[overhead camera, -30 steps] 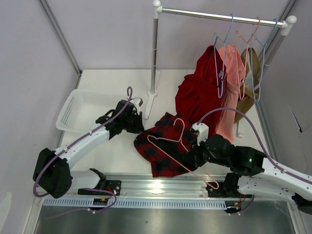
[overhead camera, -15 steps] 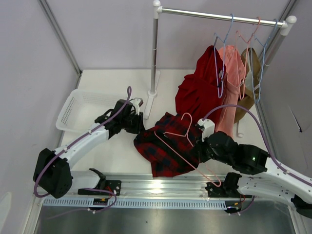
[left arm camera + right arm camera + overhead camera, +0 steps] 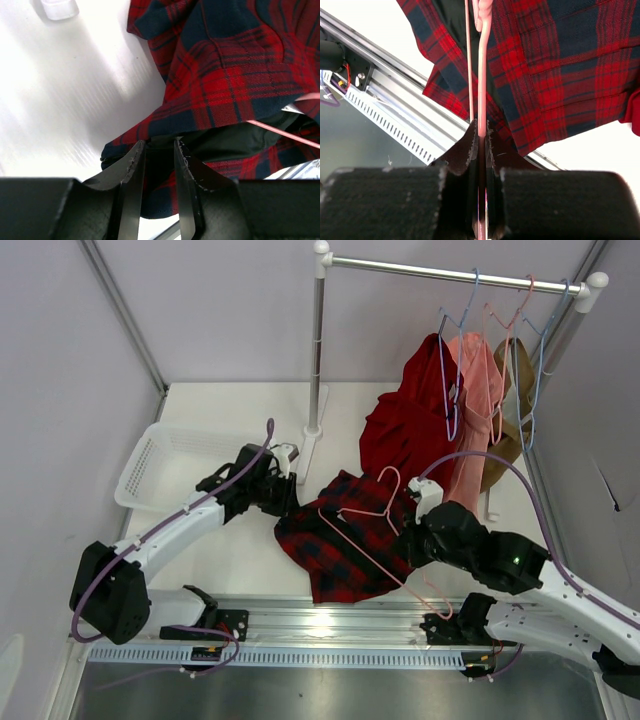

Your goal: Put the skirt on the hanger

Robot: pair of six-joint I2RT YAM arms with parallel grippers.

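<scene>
The red-and-black plaid skirt (image 3: 335,550) lies crumpled on the table between the two arms. The pale-pink wire hanger (image 3: 384,502) slants over its right part, hook toward the rack. My right gripper (image 3: 405,540) is at the skirt's right edge and is shut on the hanger's wire (image 3: 482,75), which runs straight out from between the jaws (image 3: 482,125) over the plaid (image 3: 560,65). My left gripper (image 3: 288,502) is at the skirt's left edge. Its jaws (image 3: 159,146) stand apart, straddling the folded hem and dark lining of the skirt (image 3: 225,75). A stretch of pink wire (image 3: 280,131) shows farther in.
A white mesh basket (image 3: 160,465) sits at the left. The rack pole (image 3: 318,350) rises behind the skirt, its foot (image 3: 59,7) close to my left gripper. A solid-red garment (image 3: 405,430), a salmon one (image 3: 475,410) and blue hangers (image 3: 455,320) hang at the right. A metal rail (image 3: 320,625) runs along the near edge.
My right gripper has carried the hanger a little to the right, so its hook now sits nearer the hanging red garment. The left arm has hardly shifted.
</scene>
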